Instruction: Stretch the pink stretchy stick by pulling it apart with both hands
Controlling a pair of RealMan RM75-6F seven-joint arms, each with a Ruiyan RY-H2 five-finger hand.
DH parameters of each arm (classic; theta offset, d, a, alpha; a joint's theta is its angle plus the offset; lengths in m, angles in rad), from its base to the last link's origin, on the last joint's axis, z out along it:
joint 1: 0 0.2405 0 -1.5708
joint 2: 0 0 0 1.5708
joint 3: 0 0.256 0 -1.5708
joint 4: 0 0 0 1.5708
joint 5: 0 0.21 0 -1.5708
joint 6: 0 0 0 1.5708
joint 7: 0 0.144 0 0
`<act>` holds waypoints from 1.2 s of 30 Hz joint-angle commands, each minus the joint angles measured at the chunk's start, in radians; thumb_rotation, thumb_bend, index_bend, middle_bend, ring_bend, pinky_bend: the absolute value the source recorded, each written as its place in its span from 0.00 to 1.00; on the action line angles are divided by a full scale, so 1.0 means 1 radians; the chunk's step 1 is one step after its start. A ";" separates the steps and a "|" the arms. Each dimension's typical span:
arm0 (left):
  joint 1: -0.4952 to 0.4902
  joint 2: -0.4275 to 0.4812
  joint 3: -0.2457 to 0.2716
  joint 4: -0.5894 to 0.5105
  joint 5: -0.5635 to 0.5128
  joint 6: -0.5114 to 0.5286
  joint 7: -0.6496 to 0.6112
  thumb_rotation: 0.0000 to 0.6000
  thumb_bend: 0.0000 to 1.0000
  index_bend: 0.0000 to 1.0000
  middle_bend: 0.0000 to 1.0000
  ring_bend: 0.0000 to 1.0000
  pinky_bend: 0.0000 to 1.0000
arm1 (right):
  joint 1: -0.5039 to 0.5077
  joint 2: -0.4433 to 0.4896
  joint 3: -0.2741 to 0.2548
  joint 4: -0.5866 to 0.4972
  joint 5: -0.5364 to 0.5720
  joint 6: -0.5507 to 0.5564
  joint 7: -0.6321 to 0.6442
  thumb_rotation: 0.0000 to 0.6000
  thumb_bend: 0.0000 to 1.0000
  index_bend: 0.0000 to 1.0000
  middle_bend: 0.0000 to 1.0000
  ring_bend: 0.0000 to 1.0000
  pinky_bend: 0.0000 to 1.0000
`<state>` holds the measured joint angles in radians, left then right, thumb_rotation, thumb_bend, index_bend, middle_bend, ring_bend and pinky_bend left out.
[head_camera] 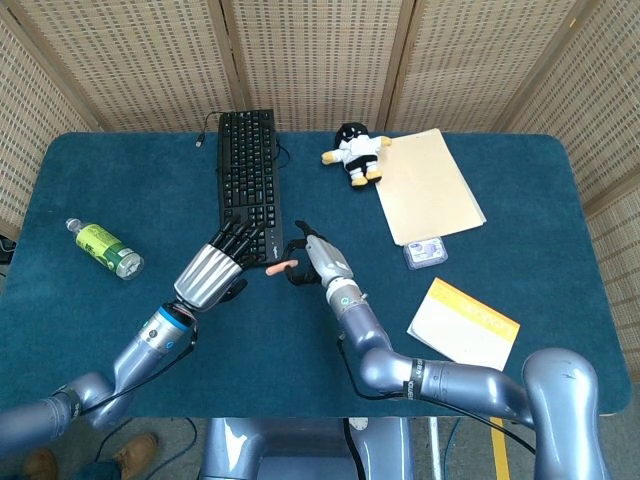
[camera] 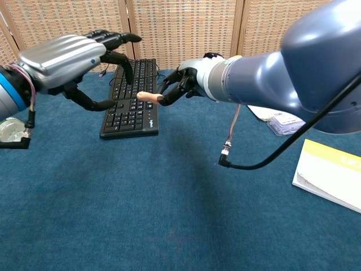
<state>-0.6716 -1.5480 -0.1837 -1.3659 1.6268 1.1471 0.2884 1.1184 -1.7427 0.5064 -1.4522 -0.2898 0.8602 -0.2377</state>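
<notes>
- Booklet [head_camera: 463,323], white with a yellow edge, is lying at the near right of the bench [head_camera: 300,340].
- Left hand [head_camera: 212,268] is hovering above the blue cloth with fingers [camera: 115,38] spread wide, holding nothing; its fingertips are sitting just short of the stick's free end.
- Right hand [head_camera: 318,258] is pinching one end of the pink stick [camera: 149,97] between its fingers; the stick is pointing toward the left hand, raised off the bench near the keyboard's front edge.
- Bottle [head_camera: 105,248] is lying on its side at the far left.
- Small clear box [head_camera: 425,252] is resting just beside the folder [head_camera: 428,186].
- Keyboard [head_camera: 246,180] is lying lengthwise at centre.
- Plush toy [head_camera: 354,152] is lying at the back, touching the folder's edge.
</notes>
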 commanded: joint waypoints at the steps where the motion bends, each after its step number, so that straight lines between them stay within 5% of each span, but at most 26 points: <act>1: -0.024 -0.035 0.002 0.036 0.004 0.000 -0.002 1.00 0.33 0.41 0.00 0.00 0.00 | -0.003 0.005 -0.007 -0.005 -0.002 -0.005 0.003 1.00 0.65 0.69 0.05 0.00 0.00; 36: -0.113 -0.196 -0.001 0.188 -0.036 0.041 -0.013 1.00 0.34 0.48 0.00 0.00 0.00 | -0.013 0.057 -0.035 -0.054 -0.012 -0.006 0.041 1.00 0.66 0.69 0.05 0.00 0.00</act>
<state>-0.7831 -1.7422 -0.1844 -1.1791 1.5921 1.1875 0.2755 1.1050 -1.6857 0.4714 -1.5064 -0.3013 0.8539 -0.1970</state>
